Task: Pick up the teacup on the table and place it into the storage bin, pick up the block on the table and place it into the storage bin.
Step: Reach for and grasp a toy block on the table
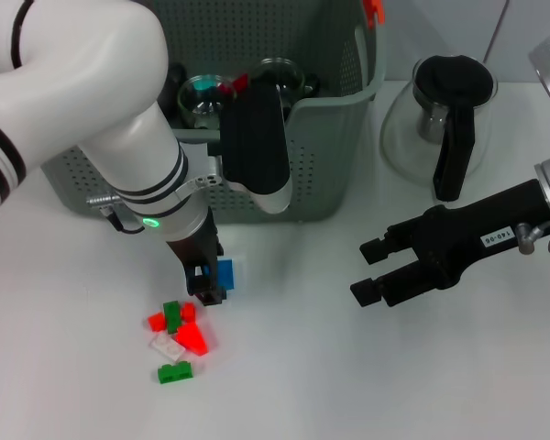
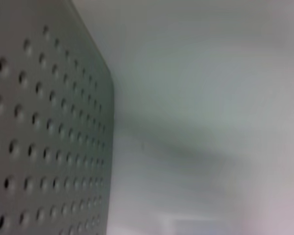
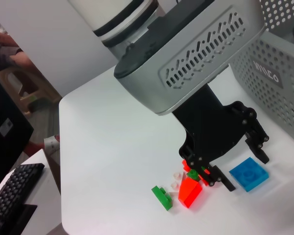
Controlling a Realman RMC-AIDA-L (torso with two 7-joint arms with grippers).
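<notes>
Grey-green storage bin (image 1: 325,137) dotted with perforations, orange clip at corner. Blue block (image 3: 248,174); red, green and clear-white blocks (image 1: 176,337) clustered. Black grippers: left (image 1: 204,284), right (image 1: 371,269). White table (image 1: 348,385). Clear glass pot (image 1: 445,119), black handle.

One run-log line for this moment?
left hand: open, down at flat blue block | right hand: open, idle above table | grey-green perforated bin: holds glass teacups

Roughly seven blocks (image 1: 177,332), one bin (image 1: 321,165).
</notes>
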